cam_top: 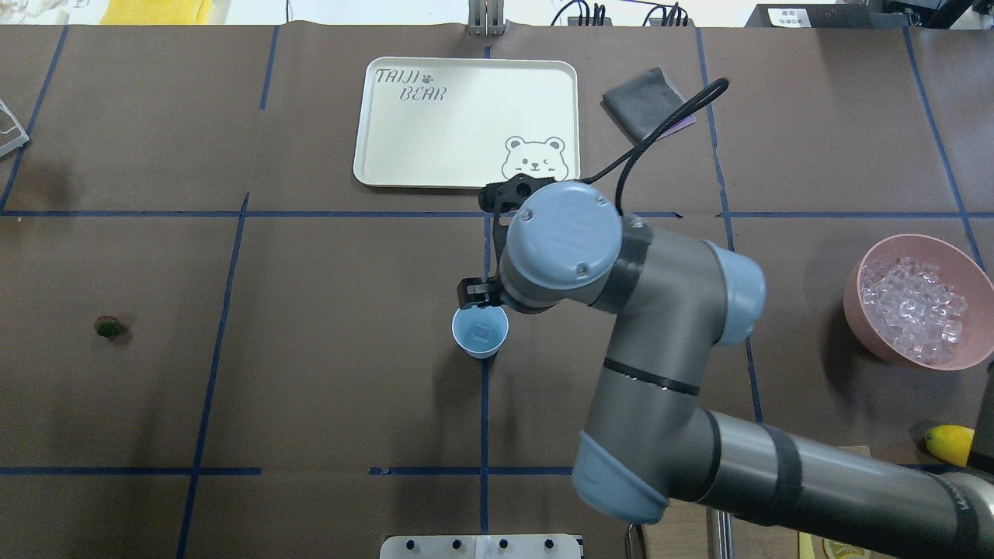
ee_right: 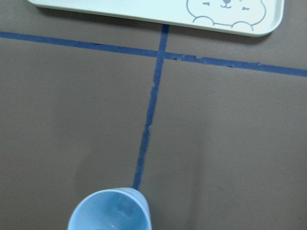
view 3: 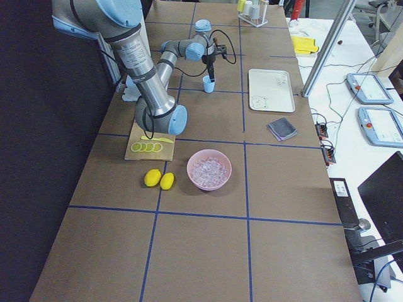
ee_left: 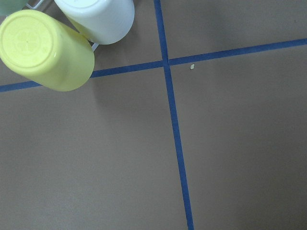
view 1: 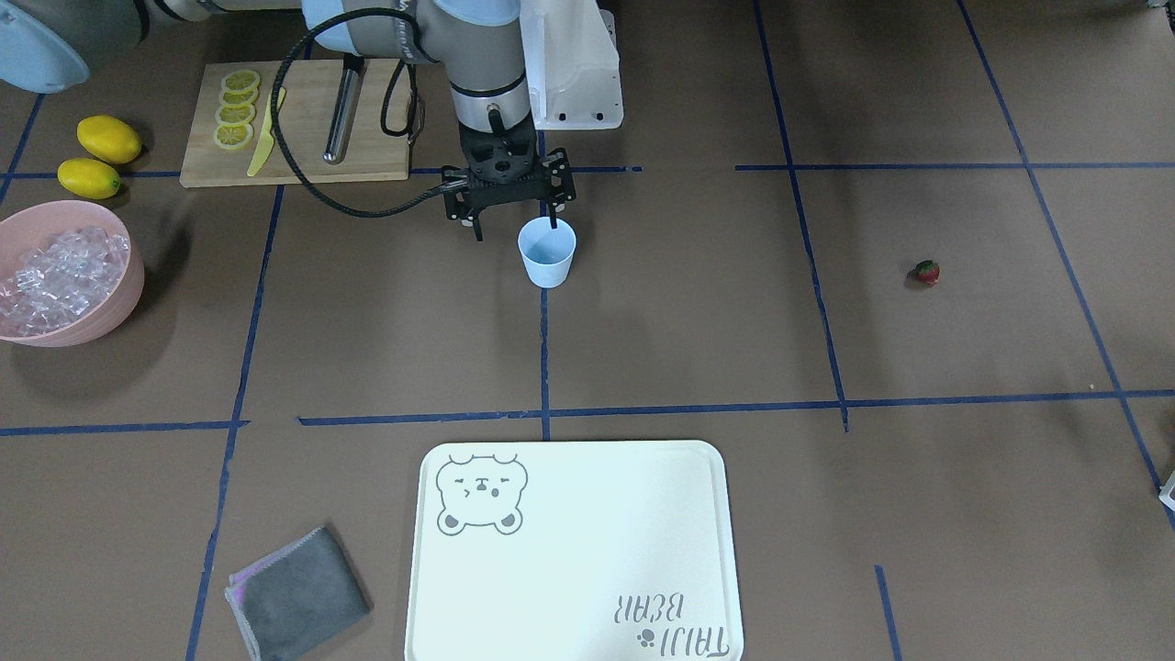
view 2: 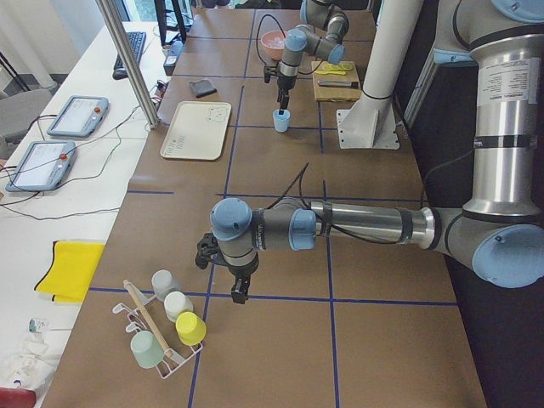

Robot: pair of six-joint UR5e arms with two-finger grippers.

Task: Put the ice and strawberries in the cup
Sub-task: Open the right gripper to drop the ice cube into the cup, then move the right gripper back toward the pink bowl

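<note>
Pink bowl (view 1: 119,303) of ice (view 1: 55,275) sits way over on the robot's right end. Right gripper (view 1: 516,229) hangs spread wide just over the light blue cup (view 1: 547,262) mid-table, 1 cube (cam_top: 481,332) inside. Strawberry (view 1: 927,272) lies far left, well apart. Left gripper (view 2: 221,279): it's open.

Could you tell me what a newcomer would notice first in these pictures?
The right gripper hangs open close to the light blue cup at the middle of the table. A pink bowl heaped with ice sits off to the robot's right, and a lone strawberry lies far off to its left.
</note>
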